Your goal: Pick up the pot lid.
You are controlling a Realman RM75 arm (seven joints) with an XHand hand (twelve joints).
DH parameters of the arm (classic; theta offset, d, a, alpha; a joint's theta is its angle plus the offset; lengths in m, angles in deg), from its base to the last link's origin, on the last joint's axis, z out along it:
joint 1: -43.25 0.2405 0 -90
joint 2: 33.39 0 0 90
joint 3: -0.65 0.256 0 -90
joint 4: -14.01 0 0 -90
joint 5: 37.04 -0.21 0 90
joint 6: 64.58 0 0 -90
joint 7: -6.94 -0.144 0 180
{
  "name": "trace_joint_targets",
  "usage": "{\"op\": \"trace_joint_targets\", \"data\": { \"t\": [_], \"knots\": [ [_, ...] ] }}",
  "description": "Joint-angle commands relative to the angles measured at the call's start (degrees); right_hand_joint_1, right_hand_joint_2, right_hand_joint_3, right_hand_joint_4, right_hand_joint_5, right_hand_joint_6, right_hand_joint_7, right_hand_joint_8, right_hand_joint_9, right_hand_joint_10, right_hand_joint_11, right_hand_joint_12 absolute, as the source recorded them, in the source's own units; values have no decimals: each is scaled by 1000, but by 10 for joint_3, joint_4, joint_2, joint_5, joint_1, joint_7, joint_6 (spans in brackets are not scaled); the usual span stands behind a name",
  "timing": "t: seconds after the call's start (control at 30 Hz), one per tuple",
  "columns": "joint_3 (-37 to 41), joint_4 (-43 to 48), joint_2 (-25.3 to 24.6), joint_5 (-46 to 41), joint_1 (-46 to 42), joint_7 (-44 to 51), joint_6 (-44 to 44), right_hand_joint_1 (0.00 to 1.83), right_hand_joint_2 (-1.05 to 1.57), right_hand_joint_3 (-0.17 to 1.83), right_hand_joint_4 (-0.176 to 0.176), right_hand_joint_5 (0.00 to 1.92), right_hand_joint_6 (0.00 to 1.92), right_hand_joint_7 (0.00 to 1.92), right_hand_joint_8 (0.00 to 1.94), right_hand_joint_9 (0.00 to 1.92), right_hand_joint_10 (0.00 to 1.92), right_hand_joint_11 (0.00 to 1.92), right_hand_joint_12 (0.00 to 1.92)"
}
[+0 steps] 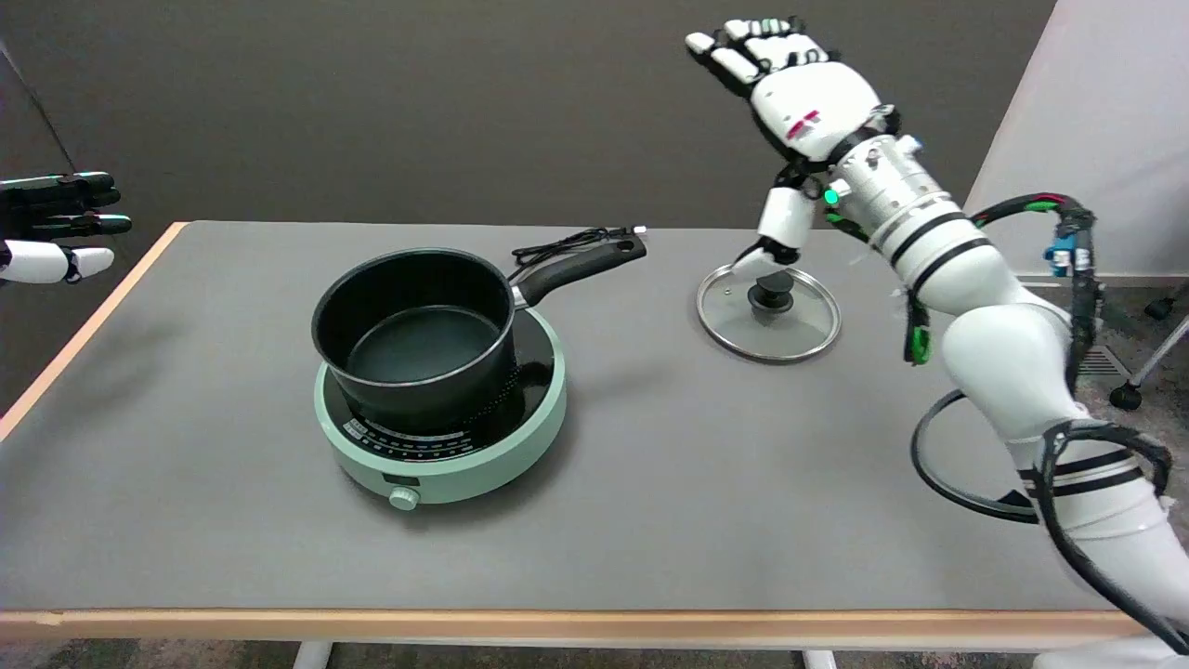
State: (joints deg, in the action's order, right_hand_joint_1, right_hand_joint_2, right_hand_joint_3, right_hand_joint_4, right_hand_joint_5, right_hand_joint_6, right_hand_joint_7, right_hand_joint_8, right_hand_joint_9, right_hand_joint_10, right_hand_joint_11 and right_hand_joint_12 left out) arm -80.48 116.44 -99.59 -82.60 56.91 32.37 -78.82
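Green hotplate (441, 437) nearest, carrying black pot (415, 336). Right of pot: glass pot lid (769, 311) flat on table (650, 502). Above lid: right hand (799, 102), fingers spread, holding nothing.

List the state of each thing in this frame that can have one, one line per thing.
pot lid: lying flat on the table, knob up, off the pot, not lifted.
pot: uncovered, looks empty, sitting on the cooker.
cooker: on the table under the pot; whether it is switched on cannot be told.
right hand: raised above the lid, fingers spread, holding nothing; thumb tip hangs close over the knob.
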Motion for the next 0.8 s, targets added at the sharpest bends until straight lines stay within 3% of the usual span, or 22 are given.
{"op": "trace_joint_targets", "data": {
  "t": [0.03, 0.43, 0.8],
  "knots": [
    [74, -52, 48, -37, -20, -1, 17, 1083, -725, 1133, 176, 34, 34, 34, 34, 34, 34, 34, 34],
    [60, -84, 43, -39, -16, -5, 87, 1103, -735, 1116, 176, 23, 23, 23, 23, 23, 23, 23, 23],
    [55, -133, 41, -39, -19, -76, 156, 1115, -725, 1164, 175, 13, 13, 13, 13, 13, 13, 13, 13]
  ]
}}
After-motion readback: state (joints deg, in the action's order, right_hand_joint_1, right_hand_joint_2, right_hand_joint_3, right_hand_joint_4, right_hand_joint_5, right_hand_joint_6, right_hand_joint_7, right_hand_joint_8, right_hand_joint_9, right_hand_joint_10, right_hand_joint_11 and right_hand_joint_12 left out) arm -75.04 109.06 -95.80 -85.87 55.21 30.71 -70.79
